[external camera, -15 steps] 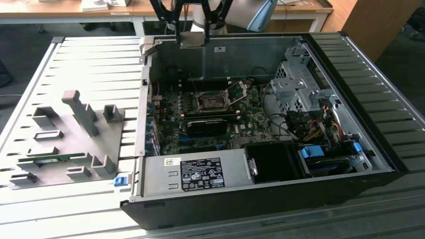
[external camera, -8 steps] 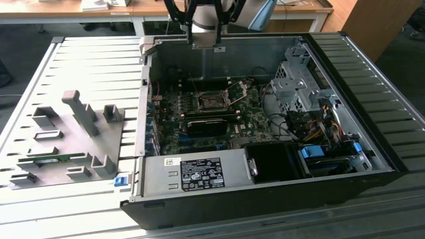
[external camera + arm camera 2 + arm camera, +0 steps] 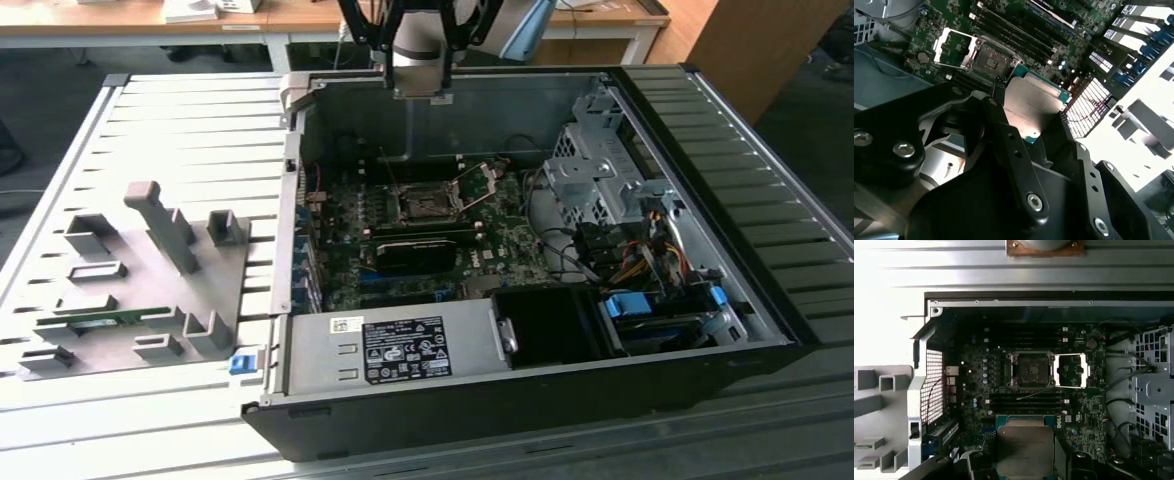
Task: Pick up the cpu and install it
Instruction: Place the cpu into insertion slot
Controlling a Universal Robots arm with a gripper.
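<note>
Showing its grey metal top in both wrist views, the cpu [image 3: 1035, 97] [image 3: 1025, 451] is clamped between the fingers of the gripper [image 3: 1029, 114], held above the motherboard [image 3: 979, 385], apart from the open socket [image 3: 1030, 369]. In the exterior view the arm [image 3: 416, 60] hangs over the far wall of the computer case [image 3: 507, 110].

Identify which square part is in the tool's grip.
The cpu, silvery-topped with a green edge, clamped in the tool. The dark-centred socket and its flipped-open frame lie on the motherboard, untouched.
</note>
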